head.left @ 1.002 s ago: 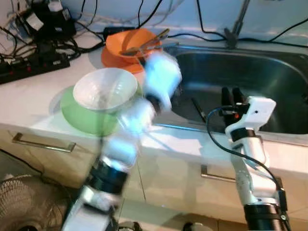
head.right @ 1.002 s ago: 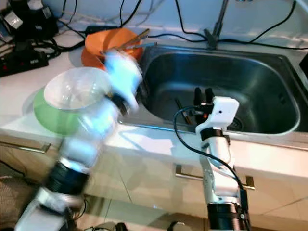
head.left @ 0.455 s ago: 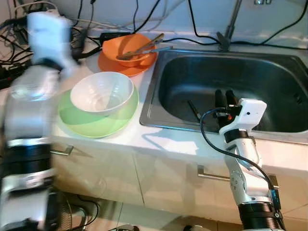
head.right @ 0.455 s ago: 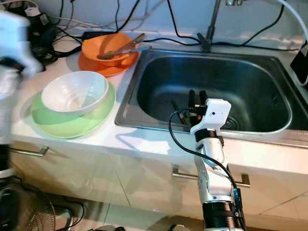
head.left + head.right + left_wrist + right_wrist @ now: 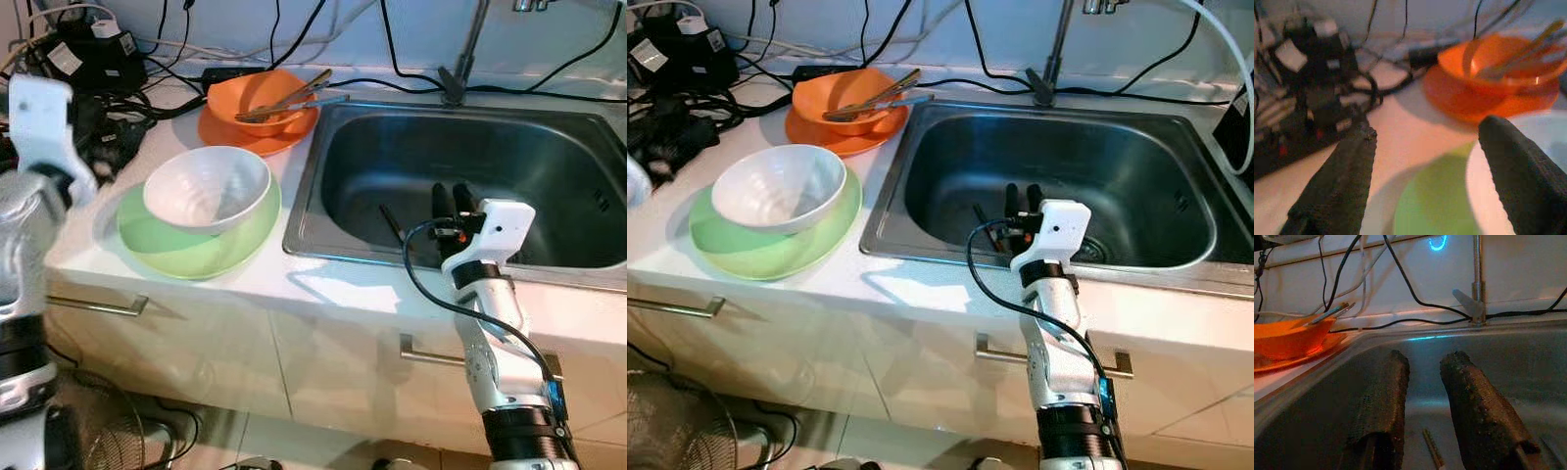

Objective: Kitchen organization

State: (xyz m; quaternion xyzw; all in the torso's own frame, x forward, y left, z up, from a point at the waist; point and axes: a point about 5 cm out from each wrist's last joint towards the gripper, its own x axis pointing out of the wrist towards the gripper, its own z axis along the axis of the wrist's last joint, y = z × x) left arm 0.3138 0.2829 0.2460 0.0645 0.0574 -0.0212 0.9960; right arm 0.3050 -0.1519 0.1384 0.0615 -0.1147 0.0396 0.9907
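Our right gripper (image 5: pixel 1021 195) hangs over the front rim of the sink (image 5: pixel 921 147), its two fingers parted a little and clamped on nothing. Just beyond and below its tips a thin dark stick (image 5: pixel 983 215), a chopstick as far as we can judge, lies on the sink floor. Its long axis runs from the front rim toward the back, slightly aslant, so we would reach down and forward with the fingers set across it.

Our left gripper (image 5: pixel 1425 171) is held wide apart at the left edge of the desk (image 5: pixel 823 269), facing the white bowl (image 5: pixel 779 186) on the green plate (image 5: pixel 745 250), with the orange bowl (image 5: pixel 838 98) holding utensils toward the back. The right arm is plainly nearer the stick.
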